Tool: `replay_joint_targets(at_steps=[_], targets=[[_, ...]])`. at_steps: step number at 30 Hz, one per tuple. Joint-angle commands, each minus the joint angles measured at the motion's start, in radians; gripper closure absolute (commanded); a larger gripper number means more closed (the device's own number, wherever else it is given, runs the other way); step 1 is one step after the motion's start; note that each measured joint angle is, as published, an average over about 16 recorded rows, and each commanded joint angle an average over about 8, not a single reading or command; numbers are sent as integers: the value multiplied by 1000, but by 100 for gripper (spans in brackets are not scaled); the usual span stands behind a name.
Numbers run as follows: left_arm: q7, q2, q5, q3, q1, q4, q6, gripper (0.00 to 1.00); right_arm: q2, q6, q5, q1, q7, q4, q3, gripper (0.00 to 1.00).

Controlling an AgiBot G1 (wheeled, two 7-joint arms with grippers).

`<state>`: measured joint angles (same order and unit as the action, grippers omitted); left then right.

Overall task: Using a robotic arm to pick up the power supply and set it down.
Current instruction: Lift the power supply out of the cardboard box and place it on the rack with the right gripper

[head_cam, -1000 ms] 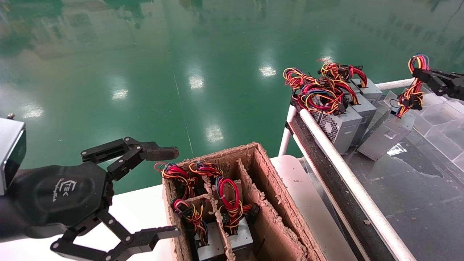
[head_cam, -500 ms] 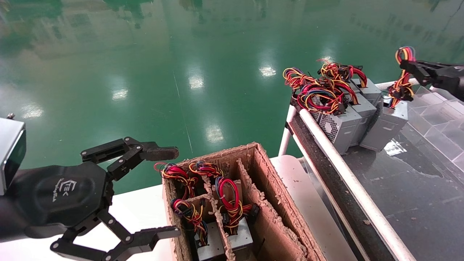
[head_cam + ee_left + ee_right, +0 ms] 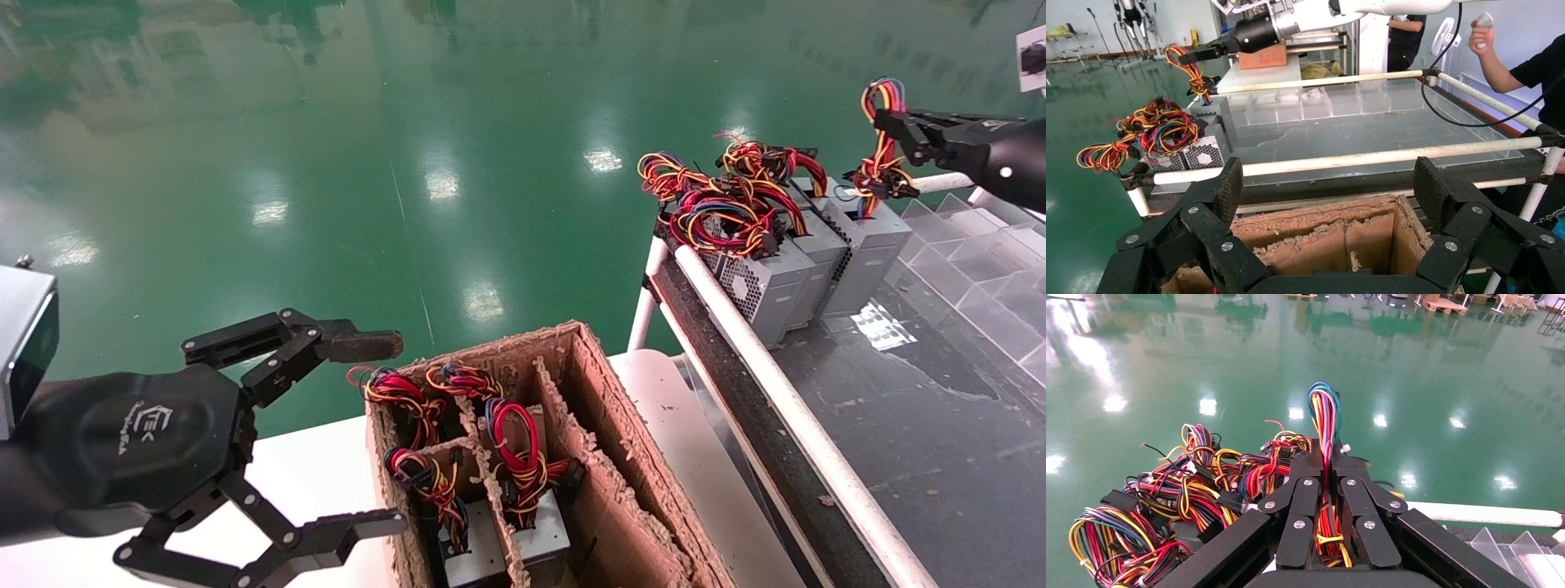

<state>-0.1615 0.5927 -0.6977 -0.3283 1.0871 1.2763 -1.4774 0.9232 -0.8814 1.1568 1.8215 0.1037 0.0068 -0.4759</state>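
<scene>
At the far end of the dark tabletop [image 3: 923, 425], the small grey metal power supply [image 3: 870, 253] is held by its wire bundle in the closed right tool [image 3: 887, 124] (left tool [image 3: 359, 433] idle, spread wide); it should be lowered squarely beside the row

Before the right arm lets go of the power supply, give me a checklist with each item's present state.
1. Right pincer shut on the wire bundle: ok.
2. Power supply upright in the row beside the other units: ok.
3. Its base fully resting on the conveyor surface: cannot tell; the wires look taut.
4. Held wires free of the neighbouring bundles: ok in the head view.
5. Left pincer open and parked by the cardboard box, away from the drop spot: ok.
</scene>
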Motion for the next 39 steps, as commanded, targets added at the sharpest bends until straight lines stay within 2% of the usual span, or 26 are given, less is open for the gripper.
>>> replay_joint_targets(at_steps=[1, 7, 9, 10, 16, 18, 31, 39], targets=[[0, 0, 0, 0, 0, 0, 0, 0, 10, 12, 2, 0, 2, -1, -2, 100], [0, 0, 0, 0, 0, 0, 0, 0, 28, 37, 10, 1, 16, 1, -7, 100], [0, 0, 0, 0, 0, 0, 0, 0, 33, 39, 12, 0, 21, 1, -8, 96], [0, 0, 0, 0, 0, 0, 0, 0, 35, 40, 12, -1, 23, 2, -8, 89], [0, 0, 0, 0, 0, 0, 0, 0, 41, 39, 13, -6, 36, 3, -9, 15], [0, 0, 0, -1, 0, 0, 0, 0, 41, 38, 13, -7, 40, 3, -9, 0], [0, 0, 1, -1, 0, 0, 0, 0, 25, 13, 11, -2, 53, 3, -7, 0], [1, 0, 1, -1, 0, 0, 0, 0, -2, -59, -8, 15, 46, 9, 5, 0]])
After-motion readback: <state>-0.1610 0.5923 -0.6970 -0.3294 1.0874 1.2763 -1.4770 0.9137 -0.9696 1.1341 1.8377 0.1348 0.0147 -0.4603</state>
